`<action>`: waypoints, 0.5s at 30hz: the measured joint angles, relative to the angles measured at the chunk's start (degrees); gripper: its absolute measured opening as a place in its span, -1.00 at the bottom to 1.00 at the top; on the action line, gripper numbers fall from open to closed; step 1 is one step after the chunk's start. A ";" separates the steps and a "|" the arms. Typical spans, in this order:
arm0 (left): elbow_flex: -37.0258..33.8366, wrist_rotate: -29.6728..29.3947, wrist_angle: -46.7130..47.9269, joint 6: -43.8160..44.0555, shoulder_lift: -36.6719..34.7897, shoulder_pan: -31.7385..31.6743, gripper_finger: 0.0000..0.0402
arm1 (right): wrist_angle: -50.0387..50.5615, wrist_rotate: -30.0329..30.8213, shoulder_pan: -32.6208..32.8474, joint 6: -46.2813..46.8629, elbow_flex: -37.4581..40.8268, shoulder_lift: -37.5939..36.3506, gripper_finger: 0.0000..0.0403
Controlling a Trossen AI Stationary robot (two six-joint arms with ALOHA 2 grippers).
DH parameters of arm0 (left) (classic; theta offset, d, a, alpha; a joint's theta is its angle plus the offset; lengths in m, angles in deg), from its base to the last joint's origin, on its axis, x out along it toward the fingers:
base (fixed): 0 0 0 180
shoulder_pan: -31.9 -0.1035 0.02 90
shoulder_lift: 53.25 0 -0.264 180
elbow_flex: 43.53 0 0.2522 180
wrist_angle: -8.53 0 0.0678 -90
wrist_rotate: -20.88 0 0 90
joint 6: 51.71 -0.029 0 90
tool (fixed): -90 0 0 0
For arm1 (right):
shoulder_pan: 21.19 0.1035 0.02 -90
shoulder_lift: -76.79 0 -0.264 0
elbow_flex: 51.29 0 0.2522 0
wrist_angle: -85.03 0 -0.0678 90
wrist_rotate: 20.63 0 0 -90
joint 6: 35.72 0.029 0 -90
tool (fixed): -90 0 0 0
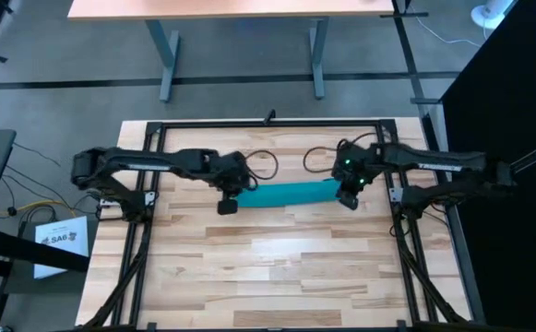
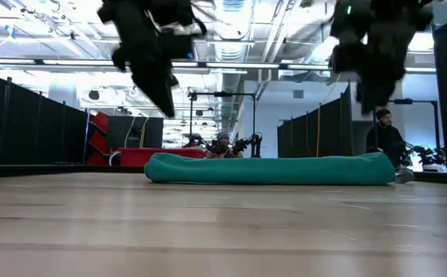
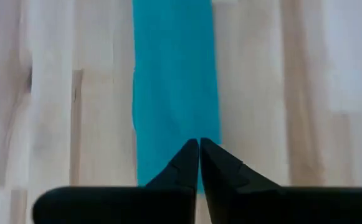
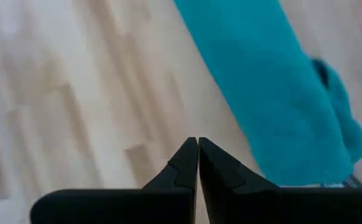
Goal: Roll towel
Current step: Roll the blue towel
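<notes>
On the table (image 1: 277, 267), the towel (image 1: 291, 194) lay rolled into a long tube between the arms. High view: left gripper (image 1: 228, 205) and right gripper (image 1: 348, 197) sat at its two ends. Low view showed both lifted clear above it. Wrist views: each gripper's fingers (image 3: 187, 165) pressed together, holding nothing.

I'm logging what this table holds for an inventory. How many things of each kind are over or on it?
Teal towel, rolled: 1
Robot grippers, left and right, both raised above the table with fingers shut, empty: 2
Total: 3
</notes>
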 joint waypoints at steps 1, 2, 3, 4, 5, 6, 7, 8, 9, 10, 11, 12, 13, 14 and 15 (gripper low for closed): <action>0.64 0.08 -0.24 -0.55 1.78 -0.28 -0.99 | -0.31 0.43 -0.78 -0.72 0.06 0.99 -1.00; 0.84 0.67 -0.78 -0.74 3.19 -0.37 -0.99 | -0.72 0.64 -1.29 -1.16 0.05 1.88 -1.00; 0.93 1.40 -1.40 -0.81 4.50 -0.43 -0.99 | -1.14 0.84 -1.78 -1.58 0.04 2.79 -1.00; 1.02 2.13 -2.03 -0.87 5.81 -0.50 -0.99 | -1.55 1.04 -2.27 -2.00 0.04 3.69 -1.00; 1.11 2.86 -2.66 -0.94 7.11 -0.56 -0.99 | -1.97 1.24 -2.77 -2.42 0.03 4.60 -1.00; 1.21 3.59 -3.29 -1.01 8.42 -0.63 -0.99 | -2.38 1.44 -3.26 -2.84 0.02 5.51 -1.00; 1.30 4.31 -3.91 -1.08 9.72 -0.69 -0.99 | -2.75 1.63 -3.74 -3.28 0.02 6.42 -1.00; 1.30 4.38 -4.30 -1.04 10.49 -0.67 -0.99 | -2.77 1.68 -3.94 -3.95 0.01 7.54 -1.00; 1.28 4.42 -4.75 -0.81 11.17 -0.67 -0.99 | -2.90 2.03 -4.13 -4.54 0.01 8.74 -1.00; 1.01 4.39 -5.45 -0.69 11.42 -0.73 -0.99 | -2.90 2.97 -4.17 -4.93 0.00 10.02 -1.00; 0.59 4.36 -6.10 -0.61 11.53 -0.82 -0.99 | -2.83 3.71 -4.20 -5.36 0.01 11.34 -1.00; 0.07 4.25 -6.56 -0.48 11.47 -0.93 -0.99 | -2.91 4.54 -4.25 -5.57 0.01 12.69 -1.00; -0.40 4.06 -7.10 -0.26 11.43 -1.08 -0.99 | -3.10 5.62 -4.24 -5.76 0.01 13.97 -1.00; -0.85 3.68 -7.43 0.13 11.42 -1.38 -0.99 | -3.09 6.17 -4.29 -6.17 0.01 15.10 -1.00; -1.41 3.61 -7.35 0.69 11.42 -1.68 -0.99 | -3.04 6.17 -4.48 -6.52 0.01 16.02 -1.00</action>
